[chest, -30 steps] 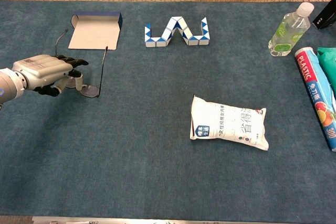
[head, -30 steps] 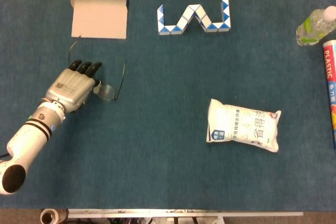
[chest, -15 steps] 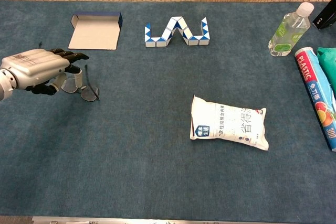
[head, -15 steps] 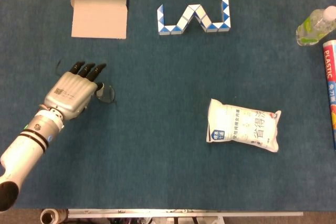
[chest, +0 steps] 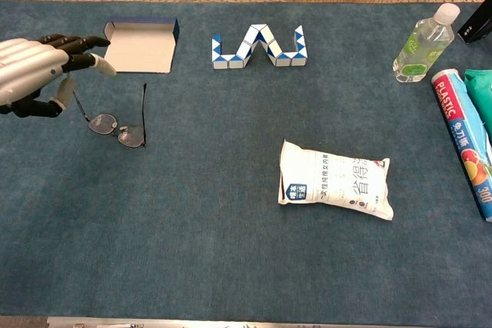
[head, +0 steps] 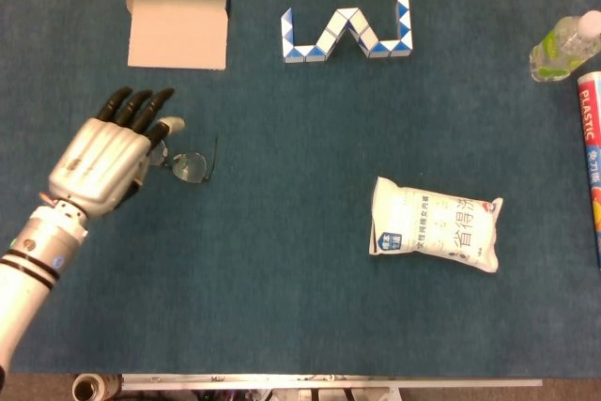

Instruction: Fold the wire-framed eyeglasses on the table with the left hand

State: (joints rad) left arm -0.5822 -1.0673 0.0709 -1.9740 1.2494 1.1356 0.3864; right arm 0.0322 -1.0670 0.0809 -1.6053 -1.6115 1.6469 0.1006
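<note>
The wire-framed eyeglasses (chest: pixel 118 130) lie on the blue tabletop (chest: pixel 231 251), lenses down, one temple arm pointing toward the open cardboard box (chest: pixel 139 46) beyond them. Just beside them, on the side away from the white packet (chest: pixel 335 180), the left hand (chest: pixel 34 71) hovers above with fingers (head: pixel 139 105) spread wide, holding nothing.

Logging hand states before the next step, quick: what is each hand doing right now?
Left hand: open, fingers spread, raised above the eyeglasses, holding nothing.
Right hand: not in either view.
</note>
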